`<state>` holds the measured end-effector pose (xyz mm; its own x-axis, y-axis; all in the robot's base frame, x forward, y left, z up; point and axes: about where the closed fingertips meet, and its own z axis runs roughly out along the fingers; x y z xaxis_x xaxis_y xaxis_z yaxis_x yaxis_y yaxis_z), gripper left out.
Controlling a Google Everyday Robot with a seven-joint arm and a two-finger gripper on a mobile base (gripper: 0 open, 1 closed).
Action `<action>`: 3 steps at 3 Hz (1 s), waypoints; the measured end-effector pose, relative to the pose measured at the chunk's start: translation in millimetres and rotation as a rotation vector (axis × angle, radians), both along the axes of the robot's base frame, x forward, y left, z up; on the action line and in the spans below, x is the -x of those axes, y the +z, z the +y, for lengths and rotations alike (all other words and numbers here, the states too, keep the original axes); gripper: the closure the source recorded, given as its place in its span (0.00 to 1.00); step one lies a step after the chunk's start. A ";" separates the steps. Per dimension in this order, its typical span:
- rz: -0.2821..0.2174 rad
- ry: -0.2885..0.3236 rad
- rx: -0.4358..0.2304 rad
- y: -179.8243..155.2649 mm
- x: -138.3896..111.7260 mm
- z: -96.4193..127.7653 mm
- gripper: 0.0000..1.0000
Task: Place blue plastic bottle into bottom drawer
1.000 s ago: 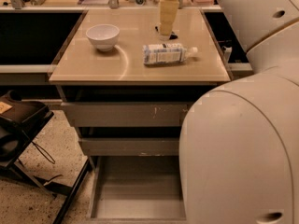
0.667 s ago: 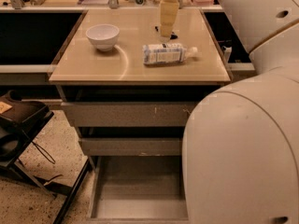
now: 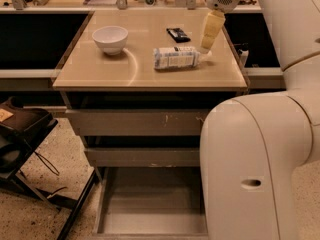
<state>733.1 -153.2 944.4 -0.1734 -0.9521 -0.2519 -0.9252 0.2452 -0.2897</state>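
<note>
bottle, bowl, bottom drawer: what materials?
Blue plastic bottle: glossy plastic, seemingly, with a pale wrap label. Bowl: white, smooth; ceramic or plastic, unclear. Bottom drawer: matte grey, likely sheet metal, thin walls. End effector hovers above the bottle's cap end.

Noted smooth plastic on blue plastic bottle (image 3: pixel 176 58), glossy white bowl (image 3: pixel 110 38), satin tabletop (image 3: pixel 95 71), scuffed grey metal upper drawers (image 3: pixel 135 122), matt bottom drawer (image 3: pixel 150 204), smooth cream gripper (image 3: pixel 207 44) upper right of frame.
</note>
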 end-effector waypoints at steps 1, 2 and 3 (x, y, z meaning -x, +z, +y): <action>-0.067 0.002 -0.036 11.5 -16.9 5.6 0.00; -0.025 -0.004 -0.134 -6.5 -17.0 12.2 0.00; 0.108 -0.108 -0.415 -88.0 -31.0 5.8 0.00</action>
<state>764.1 -147.4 856.4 -0.3132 -0.7487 -0.5843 -0.9072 0.4177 -0.0490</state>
